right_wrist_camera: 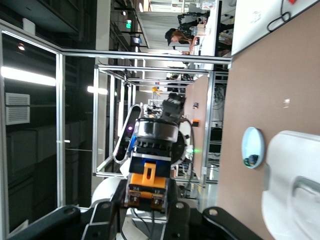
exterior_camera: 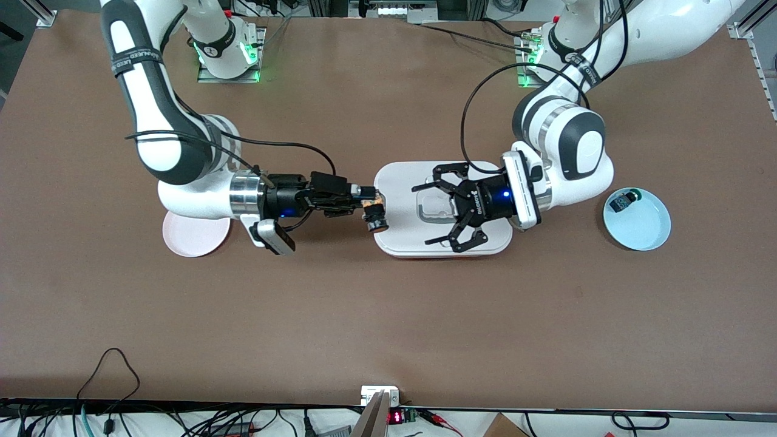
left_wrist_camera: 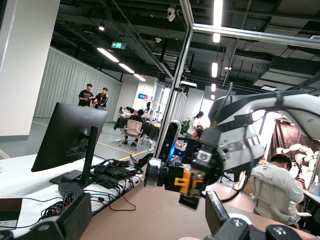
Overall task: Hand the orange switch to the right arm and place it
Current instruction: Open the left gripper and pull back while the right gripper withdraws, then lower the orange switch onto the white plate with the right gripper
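- We see a wide brown table [exterior_camera: 388,328] with both arm bases along its edge farthest from the front camera.
- We see the right arm [exterior_camera: 164,133], white with dark grey joints and a silver wrist band, reaching level toward the middle of the table.
- We see the left arm [exterior_camera: 570,139], also white and grey, bent toward the middle from its own end.
- We find a white rounded-rectangular box [exterior_camera: 397,182] with a closed lid and a recessed handle at the table's centre, between the two grippers.
- We note a pale blue round plate [exterior_camera: 643,227] toward the left arm's end of the table, holding a small blue-black square part with a green button [exterior_camera: 624,199].
- We note a pale pink round plate [exterior_camera: 194,238] toward the right arm's end, partly under the right arm.
- We see the left gripper [exterior_camera: 452,211], a wide black open-linkage claw, hanging over the box with its fingers spread apart and nothing between them.
- We see the right gripper [exterior_camera: 370,203], slim and black, over the box's edge toward the right arm's end, its fingers clamped on the orange switch.
- We find the orange switch [exterior_camera: 374,213], a tiny black cylinder with orange on its body, held off the table in the right gripper; the left wrist view shows it [left_wrist_camera: 189,181] too.
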Action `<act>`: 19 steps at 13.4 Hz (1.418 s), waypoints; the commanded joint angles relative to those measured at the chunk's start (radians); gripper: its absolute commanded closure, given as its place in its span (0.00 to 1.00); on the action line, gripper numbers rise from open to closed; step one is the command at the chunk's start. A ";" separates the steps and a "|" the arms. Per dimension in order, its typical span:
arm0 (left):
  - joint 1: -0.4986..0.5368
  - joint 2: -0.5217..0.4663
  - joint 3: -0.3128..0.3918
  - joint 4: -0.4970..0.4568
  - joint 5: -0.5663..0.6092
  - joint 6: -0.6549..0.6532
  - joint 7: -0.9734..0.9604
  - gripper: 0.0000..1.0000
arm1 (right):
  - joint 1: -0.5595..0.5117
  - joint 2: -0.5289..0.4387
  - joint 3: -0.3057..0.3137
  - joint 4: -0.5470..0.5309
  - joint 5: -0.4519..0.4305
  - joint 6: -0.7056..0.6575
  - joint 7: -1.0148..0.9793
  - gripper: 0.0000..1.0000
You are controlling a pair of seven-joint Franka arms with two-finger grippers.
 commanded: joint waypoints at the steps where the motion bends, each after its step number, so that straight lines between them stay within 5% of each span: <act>1: 0.081 -0.103 -0.011 -0.065 0.053 -0.051 -0.016 0.00 | -0.075 -0.008 0.006 -0.021 -0.107 -0.071 -0.010 0.86; 5: 0.132 -0.113 -0.010 0.054 0.194 -0.114 -0.220 0.00 | -0.189 -0.010 0.006 -0.021 -0.374 -0.118 -0.014 0.89; 9: 0.249 -0.116 -0.003 0.249 0.790 -0.374 -0.669 0.00 | -0.302 -0.016 0.006 -0.013 -0.749 -0.147 -0.166 0.91; 13: 0.454 -0.118 -0.006 0.282 0.968 -0.754 -0.797 0.00 | -0.382 -0.019 0.006 -0.013 -1.155 -0.170 -0.409 0.91; 17: 0.491 -0.118 -0.011 0.384 1.177 -0.885 -0.950 0.00 | -0.399 -0.033 0.013 -0.013 -1.569 -0.147 -0.587 0.91; 19: 0.491 -0.150 -0.023 0.415 1.286 -0.916 -1.083 0.00 | -0.399 -0.031 0.013 -0.025 -1.692 -0.049 -0.707 0.91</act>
